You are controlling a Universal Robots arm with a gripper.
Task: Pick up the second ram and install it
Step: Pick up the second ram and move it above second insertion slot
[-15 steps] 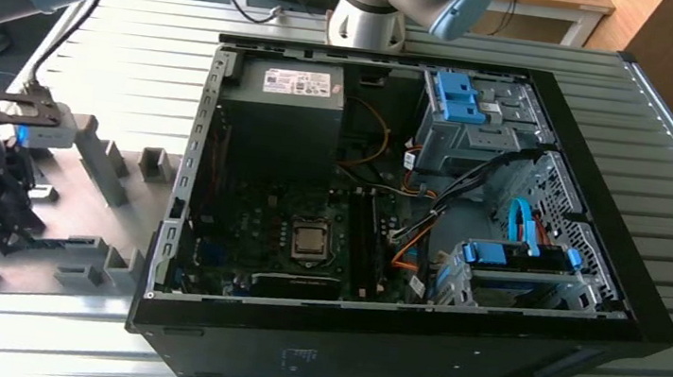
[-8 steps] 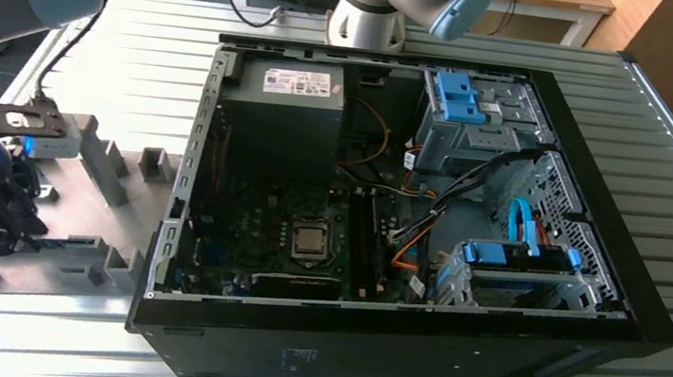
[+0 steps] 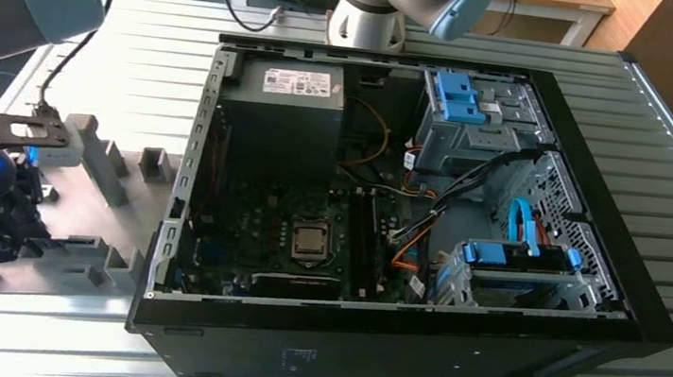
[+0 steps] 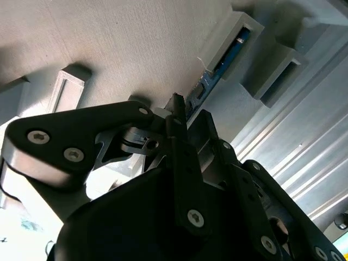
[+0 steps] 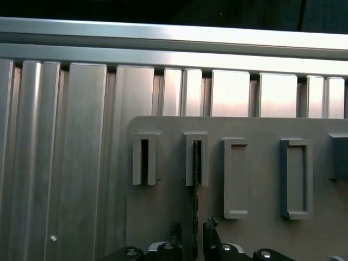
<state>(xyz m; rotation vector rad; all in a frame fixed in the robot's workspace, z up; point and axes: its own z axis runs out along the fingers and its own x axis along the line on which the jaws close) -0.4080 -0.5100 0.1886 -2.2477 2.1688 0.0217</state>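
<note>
Pick step in hand. At the exterior view's left, among the holder blocks [image 3: 104, 167], my gripper [image 5: 192, 227] straddles the second ram [image 5: 195, 179], which stands edge-up in its slot. Jaws narrow, not yet pinching. PC case [image 3: 418, 369] lies rightward, well apart. Closing calls for centring.

Raised holder blocks [image 5: 235, 176] near hand [image 5: 193, 231], bare plate [image 5: 163, 217] between

Quick tally, exterior view: 1 PC case [image 3: 627, 307], 1 processor chip [image 3: 309, 240] inside, 1 power supply box [image 3: 280, 120], 2 blue drive brackets [image 3: 459, 98]. First wrist view: 5 grey holder blocks [image 5: 235, 176], fifth cut off at edge, 1 ram stick [image 5: 196, 163] standing in one. Also 1 gripper [image 5: 192, 224], 2 fingers [image 5: 175, 231].
</note>
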